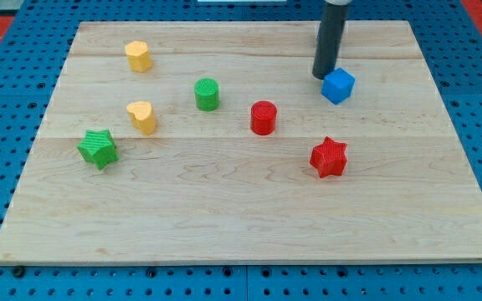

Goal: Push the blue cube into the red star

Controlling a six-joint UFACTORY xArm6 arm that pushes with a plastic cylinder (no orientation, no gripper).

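The blue cube (338, 85) sits on the wooden board (224, 209) toward the view's upper right. The red star (329, 157) lies below it, a short way toward the view's bottom. My tip (324, 76) comes down from the view's top and stands just to the upper left of the blue cube, touching it or nearly so.
A red cylinder (264, 118) lies left of the cube and star. A green cylinder (207, 94) is further left. A yellow block (139, 56) sits at the upper left, a yellow heart (142, 117) below it, and a green star (99, 149) at the left.
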